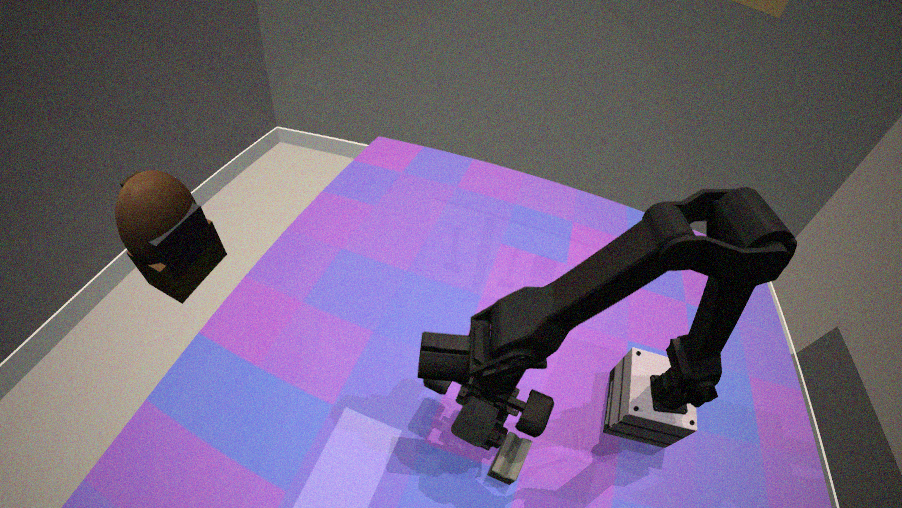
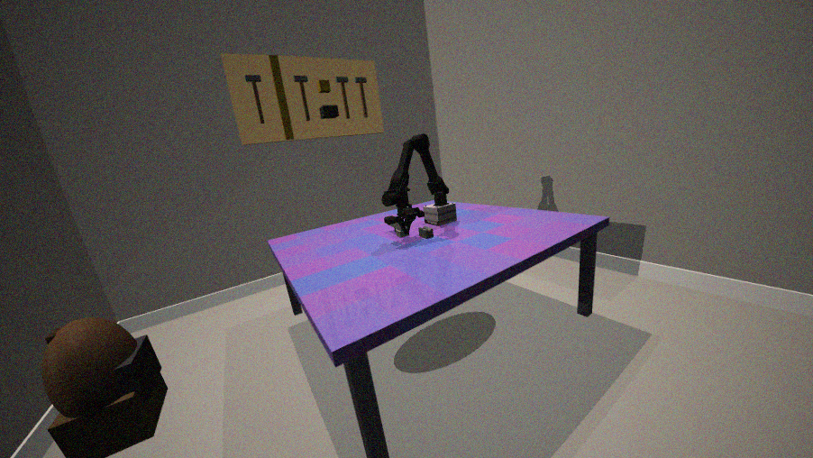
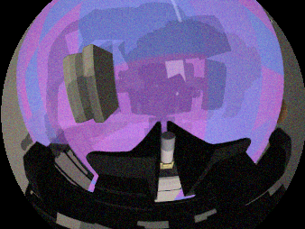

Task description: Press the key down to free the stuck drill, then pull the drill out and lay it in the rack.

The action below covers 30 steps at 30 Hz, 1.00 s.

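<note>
The table point(image 1: 239, 403) top looks smooth and a bit shiny, in pink and blue squares. The arm point(image 1: 605, 271) is dull black plastic. Its base block point(image 1: 631, 384) looks like pale grey metal.
</note>
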Each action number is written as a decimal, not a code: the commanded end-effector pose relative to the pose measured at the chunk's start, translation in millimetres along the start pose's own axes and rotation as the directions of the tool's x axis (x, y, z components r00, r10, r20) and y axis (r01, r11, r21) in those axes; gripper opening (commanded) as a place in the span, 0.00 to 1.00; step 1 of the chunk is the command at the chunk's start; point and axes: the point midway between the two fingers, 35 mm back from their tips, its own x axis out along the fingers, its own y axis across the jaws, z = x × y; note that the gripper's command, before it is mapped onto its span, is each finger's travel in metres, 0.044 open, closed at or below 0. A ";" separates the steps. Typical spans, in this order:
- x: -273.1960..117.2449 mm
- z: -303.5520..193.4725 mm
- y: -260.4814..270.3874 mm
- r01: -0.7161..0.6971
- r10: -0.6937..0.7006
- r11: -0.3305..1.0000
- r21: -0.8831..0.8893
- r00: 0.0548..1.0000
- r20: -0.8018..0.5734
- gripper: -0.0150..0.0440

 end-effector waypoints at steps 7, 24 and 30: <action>0.3 9.3 0.1 -0.003 0.003 1.000 -0.003 1.000 -0.006 0.25; 1.9 34.5 0.0 -0.003 0.003 1.000 -0.003 1.000 -0.004 0.25; 2.3 43.9 0.1 -0.003 0.003 1.000 -0.003 1.000 -0.003 0.25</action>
